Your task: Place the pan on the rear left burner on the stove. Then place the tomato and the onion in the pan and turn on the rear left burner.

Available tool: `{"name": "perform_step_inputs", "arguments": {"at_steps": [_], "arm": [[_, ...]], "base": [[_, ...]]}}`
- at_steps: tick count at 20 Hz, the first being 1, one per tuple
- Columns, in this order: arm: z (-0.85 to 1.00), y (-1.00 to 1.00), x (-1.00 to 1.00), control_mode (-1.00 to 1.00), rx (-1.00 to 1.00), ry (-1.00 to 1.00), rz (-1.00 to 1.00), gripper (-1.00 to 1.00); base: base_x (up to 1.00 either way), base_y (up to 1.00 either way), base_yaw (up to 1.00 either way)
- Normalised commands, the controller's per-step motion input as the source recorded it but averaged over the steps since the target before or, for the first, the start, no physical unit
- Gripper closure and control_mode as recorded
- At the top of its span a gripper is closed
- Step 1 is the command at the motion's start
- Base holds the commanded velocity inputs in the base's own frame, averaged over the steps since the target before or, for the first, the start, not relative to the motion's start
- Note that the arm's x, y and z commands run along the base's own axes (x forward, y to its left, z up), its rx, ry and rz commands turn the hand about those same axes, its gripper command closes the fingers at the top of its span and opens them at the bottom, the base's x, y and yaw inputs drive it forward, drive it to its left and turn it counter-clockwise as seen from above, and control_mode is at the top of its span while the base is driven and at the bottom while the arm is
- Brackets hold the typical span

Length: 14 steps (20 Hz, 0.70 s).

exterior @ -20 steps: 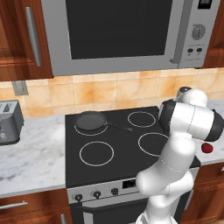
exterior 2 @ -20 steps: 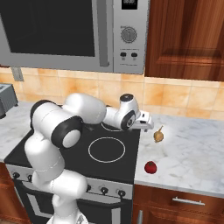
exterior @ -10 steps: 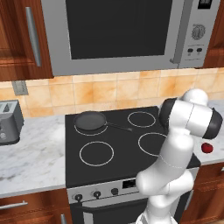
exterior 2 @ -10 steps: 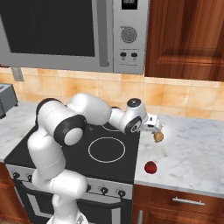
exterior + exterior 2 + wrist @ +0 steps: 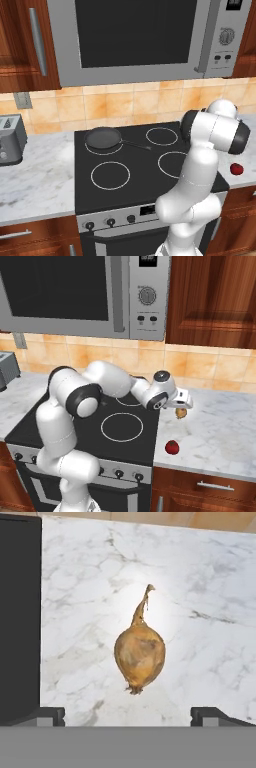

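The arm has swung off the stove (image 5: 145, 175) and out to the right since a second ago, and the pincer (image 5: 182, 404) now hangs right over the onion (image 5: 181, 413) on the marble table (image 5: 220, 426).

Starting at the left: a toaster (image 5: 10, 140) sits at the far edge of the table. Next comes the black glass cooktop, and there is the pan (image 5: 104, 138), already sitting on the rear left burner (image 5: 104, 141), its thin handle pointing right toward the middle of the glass. Nothing in it yet.

Moving right, past the stove's edge, the tomato (image 5: 172, 447) rests on the table near the front, well apart from the pincer and untouched.

Behind the tomato, nearer the tiled wall, is the onion. In the hand view the onion (image 5: 140, 652) lies dead centre on the marble, stalk tip pointing away toward the top, bulb squarely between the two dark fingertips (image 5: 47, 716) at the bottom corners. The jaws are spread wide, released, gripping nothing. The onion sits clear of both tips, with marble showing on either side. From the right base view the pincer looks close above the bulb, though whether it is touching it yet is hard to call from that angle.
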Motion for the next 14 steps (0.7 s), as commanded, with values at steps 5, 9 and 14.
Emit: {"name": "perform_step_inputs", "arguments": {"at_steps": [5, 9, 14], "arm": [[-0.02, -0.25, 0.00, -1.00, 0.00, 0.00, 0.00, -1.00], [-0.07, -0.19, 0.00, -1.00, 0.00, 0.00, 0.00, -1.00], [-0.12, -0.10, 0.00, -1.00, 0.00, 0.00, 0.00, -1.00]], "base": [[0.00, 0.00, 0.00], [0.00, 0.00, 0.00], [0.00, 0.00, 0.00]]}}
